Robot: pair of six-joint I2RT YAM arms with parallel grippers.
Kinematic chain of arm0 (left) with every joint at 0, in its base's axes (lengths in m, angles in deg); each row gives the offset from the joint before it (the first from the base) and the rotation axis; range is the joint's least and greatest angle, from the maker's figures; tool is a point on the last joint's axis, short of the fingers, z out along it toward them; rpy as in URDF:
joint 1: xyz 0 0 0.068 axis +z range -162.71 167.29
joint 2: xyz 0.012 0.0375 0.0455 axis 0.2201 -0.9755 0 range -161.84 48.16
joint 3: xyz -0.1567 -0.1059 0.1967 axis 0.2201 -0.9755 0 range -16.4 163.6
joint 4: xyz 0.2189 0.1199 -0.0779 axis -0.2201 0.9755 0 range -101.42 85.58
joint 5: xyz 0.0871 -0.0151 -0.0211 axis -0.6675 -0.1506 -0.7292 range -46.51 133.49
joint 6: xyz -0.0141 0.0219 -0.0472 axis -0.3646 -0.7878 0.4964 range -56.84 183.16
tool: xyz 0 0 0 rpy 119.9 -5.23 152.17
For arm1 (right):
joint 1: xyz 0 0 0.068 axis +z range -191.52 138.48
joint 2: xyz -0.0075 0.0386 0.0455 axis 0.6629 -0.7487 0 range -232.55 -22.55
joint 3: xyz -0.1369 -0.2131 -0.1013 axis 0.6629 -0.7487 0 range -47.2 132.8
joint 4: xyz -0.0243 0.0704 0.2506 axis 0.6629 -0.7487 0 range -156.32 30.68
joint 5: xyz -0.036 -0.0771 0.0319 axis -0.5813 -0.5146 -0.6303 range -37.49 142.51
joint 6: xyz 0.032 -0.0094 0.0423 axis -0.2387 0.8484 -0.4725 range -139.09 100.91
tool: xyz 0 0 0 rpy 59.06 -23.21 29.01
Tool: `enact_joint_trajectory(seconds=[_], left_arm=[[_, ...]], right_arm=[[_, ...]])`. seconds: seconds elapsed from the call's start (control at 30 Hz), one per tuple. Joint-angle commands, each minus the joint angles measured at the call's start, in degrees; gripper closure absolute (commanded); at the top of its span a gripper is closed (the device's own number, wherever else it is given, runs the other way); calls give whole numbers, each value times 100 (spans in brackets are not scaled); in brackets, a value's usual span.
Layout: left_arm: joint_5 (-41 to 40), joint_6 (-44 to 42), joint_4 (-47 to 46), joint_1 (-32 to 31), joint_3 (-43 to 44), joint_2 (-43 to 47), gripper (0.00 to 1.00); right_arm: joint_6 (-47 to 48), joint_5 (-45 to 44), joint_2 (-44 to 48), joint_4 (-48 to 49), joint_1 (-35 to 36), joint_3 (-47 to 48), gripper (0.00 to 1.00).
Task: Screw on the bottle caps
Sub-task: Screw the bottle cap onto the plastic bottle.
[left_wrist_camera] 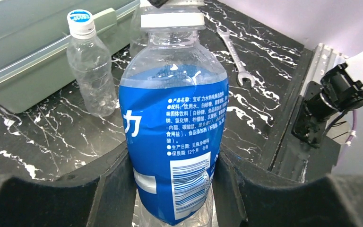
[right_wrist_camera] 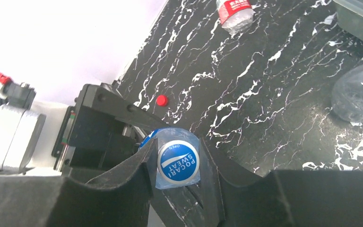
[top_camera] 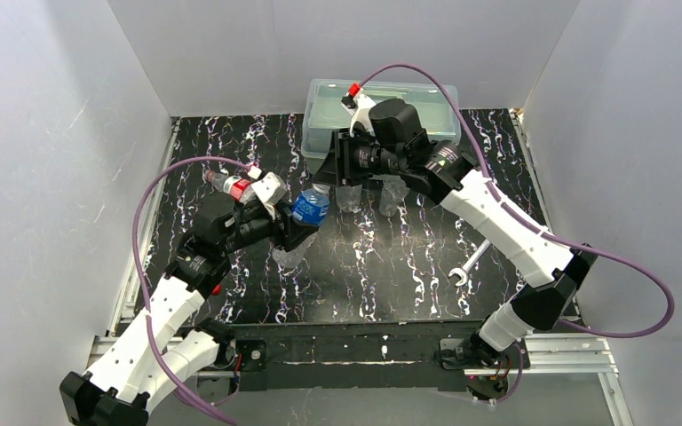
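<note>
My left gripper (left_wrist_camera: 175, 187) is shut on the lower body of the blue-label bottle (left_wrist_camera: 175, 118), holding it upright above the table (top_camera: 310, 208). A blue-and-white bottle cap (right_wrist_camera: 178, 161) sits on that bottle's neck, and my right gripper (right_wrist_camera: 178, 164) is shut on the cap from above (top_camera: 327, 177). A loose red cap (right_wrist_camera: 161, 100) lies on the mat near the left arm. The red-label bottle (right_wrist_camera: 235, 12) lies on its side at the left (top_camera: 231, 185). A plain bottle (left_wrist_camera: 90, 71) with a blue-and-white cap (left_wrist_camera: 80, 20) stands in front of the box.
A translucent lidded box (top_camera: 382, 99) stands at the back of the mat. A silver wrench (top_camera: 466, 266) lies at the right. Two clear bottles (top_camera: 348, 197) stand under the right arm, in front of the box. White walls close in three sides.
</note>
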Motion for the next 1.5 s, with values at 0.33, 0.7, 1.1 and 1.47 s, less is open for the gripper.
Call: enact_joint_trajectory(seconds=[0.33, 0.7, 1.1, 1.47], left_arm=[[-572, -141, -78, 31, 206, 288, 100], [29, 208, 28, 31, 82, 444, 100], [1465, 727, -251, 31, 54, 493, 100], [2635, 1041, -456, 31, 162, 248, 100]], right_arm=[[-126, -917, 205, -432, 284, 134, 69], [671, -888, 746, 58, 252, 65, 2], [1060, 1364, 1472, 738, -1364, -1044, 2], [1004, 3094, 1876, 1664, -1432, -1884, 2]])
